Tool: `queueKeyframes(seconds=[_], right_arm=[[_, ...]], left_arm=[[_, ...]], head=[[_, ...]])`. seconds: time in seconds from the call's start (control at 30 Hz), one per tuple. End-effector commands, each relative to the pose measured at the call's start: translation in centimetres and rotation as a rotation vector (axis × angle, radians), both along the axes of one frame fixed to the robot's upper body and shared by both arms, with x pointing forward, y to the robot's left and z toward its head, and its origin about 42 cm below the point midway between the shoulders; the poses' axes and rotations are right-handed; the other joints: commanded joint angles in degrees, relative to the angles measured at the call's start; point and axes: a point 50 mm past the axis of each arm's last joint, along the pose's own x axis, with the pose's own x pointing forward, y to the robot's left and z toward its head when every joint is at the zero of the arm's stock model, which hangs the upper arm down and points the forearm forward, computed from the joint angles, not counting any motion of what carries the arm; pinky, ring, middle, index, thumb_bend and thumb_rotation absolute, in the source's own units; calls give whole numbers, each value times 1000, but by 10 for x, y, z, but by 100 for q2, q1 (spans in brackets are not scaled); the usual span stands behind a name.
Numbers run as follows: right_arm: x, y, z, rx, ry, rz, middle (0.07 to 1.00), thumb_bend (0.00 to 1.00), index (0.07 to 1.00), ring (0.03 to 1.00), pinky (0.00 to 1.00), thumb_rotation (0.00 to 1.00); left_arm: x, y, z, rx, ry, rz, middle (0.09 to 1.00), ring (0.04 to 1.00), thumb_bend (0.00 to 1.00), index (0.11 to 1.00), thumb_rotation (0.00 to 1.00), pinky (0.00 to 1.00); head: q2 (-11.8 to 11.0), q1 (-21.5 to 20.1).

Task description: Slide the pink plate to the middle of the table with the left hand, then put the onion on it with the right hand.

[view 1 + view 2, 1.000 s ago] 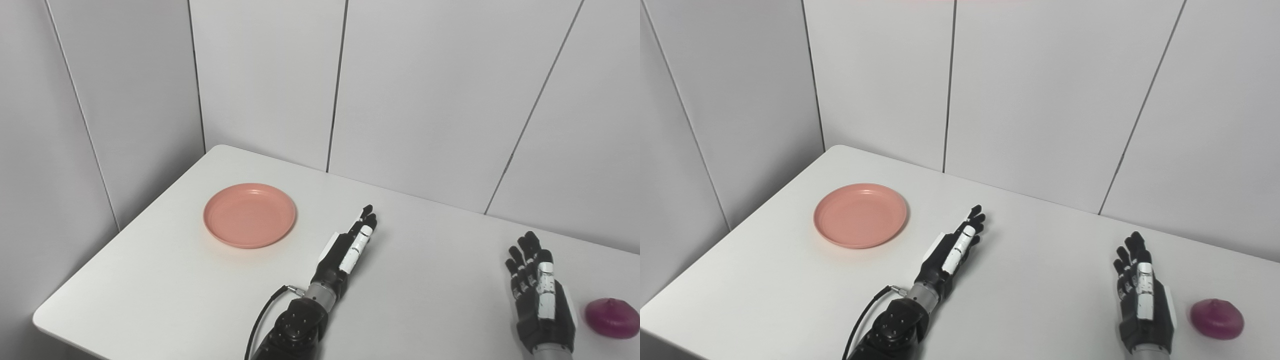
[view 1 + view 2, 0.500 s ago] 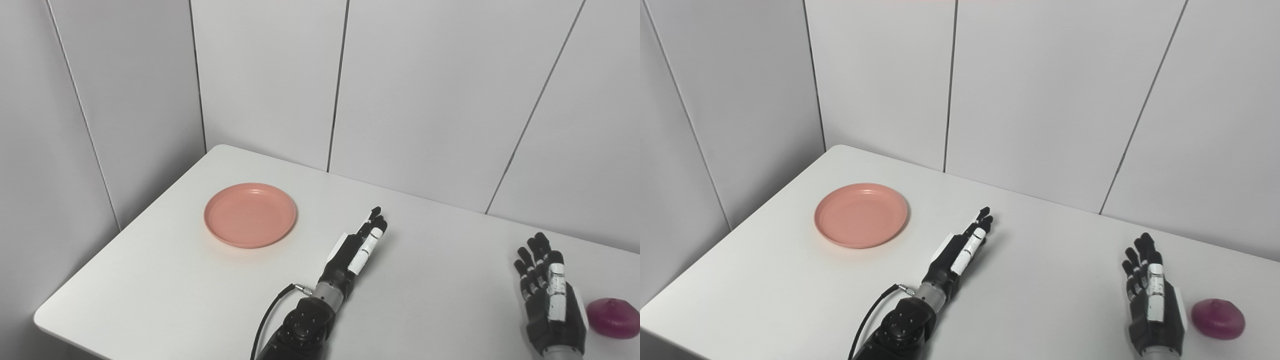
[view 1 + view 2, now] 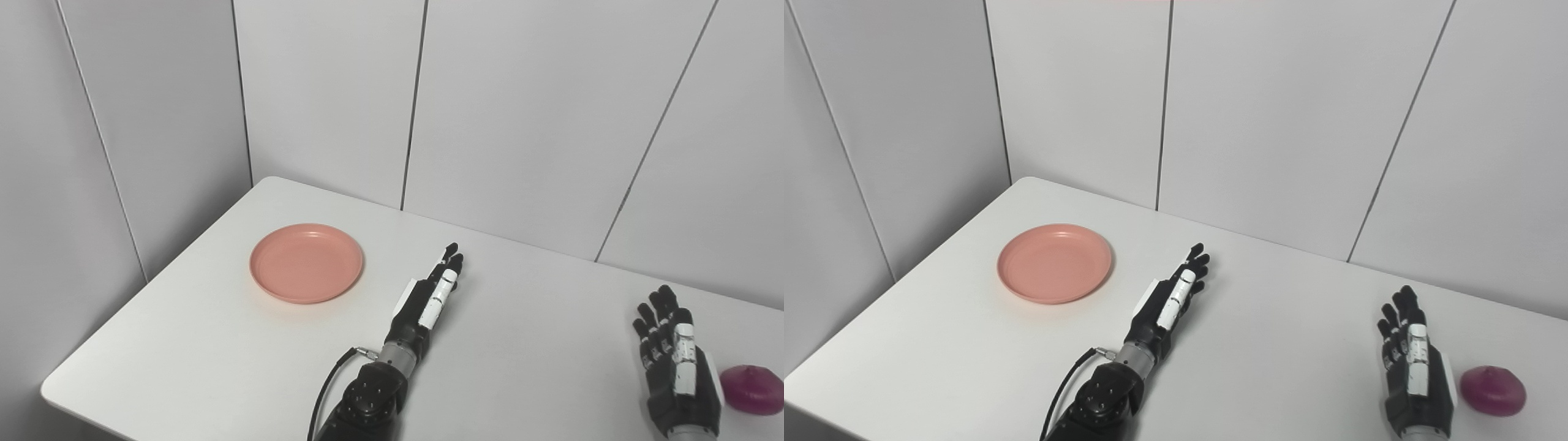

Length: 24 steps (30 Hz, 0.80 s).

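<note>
The pink plate (image 3: 305, 262) lies flat on the left part of the white table (image 3: 208, 343), empty. My left hand (image 3: 427, 299) hovers to its right, fingers straight and apart, holding nothing, less than half a plate's width from the rim. A purple onion (image 3: 751, 389) rests near the table's right front. Just left of the onion, my right hand (image 3: 675, 373) is open with its fingers pointing away from me, and there is a small gap between it and the onion.
Grey wall panels (image 3: 514, 110) close off the table's far side and left side. The table's rounded left corner (image 3: 55, 386) lies near the front. A black cable (image 3: 327, 389) loops from my left wrist.
My left hand has drifted a little left and farther away, toward the plate's side. My right hand has shifted slightly right and nearer, closer to the onion. Plate and onion have stayed put.
</note>
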Motion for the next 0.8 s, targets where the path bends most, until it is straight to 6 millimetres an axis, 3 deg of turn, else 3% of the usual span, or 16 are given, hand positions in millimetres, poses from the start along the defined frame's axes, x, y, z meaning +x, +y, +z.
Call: queueKeyframes(seconds=[0.0, 0.77], right_arm=[[-6, -10, -4, 0, -15, -13, 990, 451, 985, 986, 1000, 889], [-11, -7, 3, 1, -20, -8, 993, 410, 989, 989, 1000, 900]], left_arm=[[-1, 3, 7, -7, -51, 13, 977, 973, 536, 972, 1000, 959], [20, 65, 53, -36, -145, 108, 970, 971, 538, 967, 1000, 960]], head=[[-7, 13], [-136, 96]])
